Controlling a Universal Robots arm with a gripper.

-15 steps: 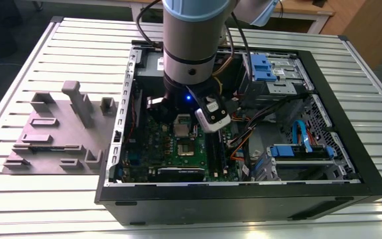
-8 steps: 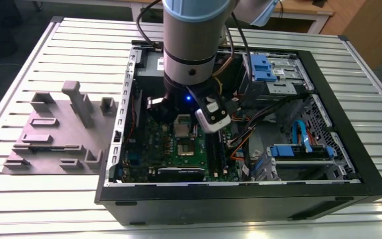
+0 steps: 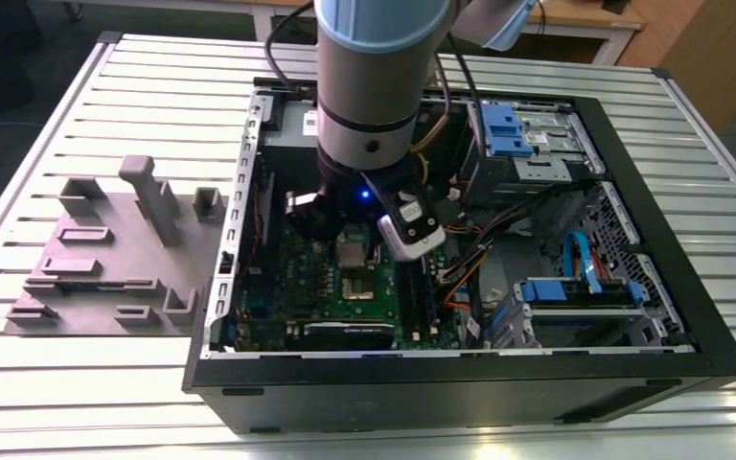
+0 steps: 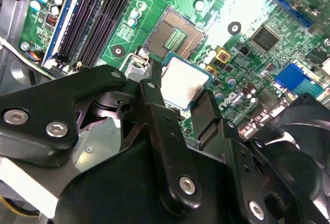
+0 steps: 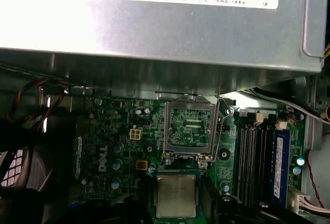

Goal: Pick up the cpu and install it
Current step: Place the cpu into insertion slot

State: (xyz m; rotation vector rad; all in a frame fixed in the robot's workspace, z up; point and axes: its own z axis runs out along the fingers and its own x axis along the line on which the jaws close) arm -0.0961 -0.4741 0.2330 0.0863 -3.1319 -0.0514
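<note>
The cpu, a small flat square with a silvery-grey top, hangs just over the green motherboard. My gripper is shut on it, one black finger against each side. The metal-framed socket lies open with its dark contact field bare, a short way beyond the chip. In the exterior view the arm reaches down into the black computer case, over the board's upper part.
The grey power supply stands close behind the socket. Memory slots run beside it. Drive bays with blue clips and loose cables fill the case's other half. A grey parts fixture sits at the exterior view's left.
</note>
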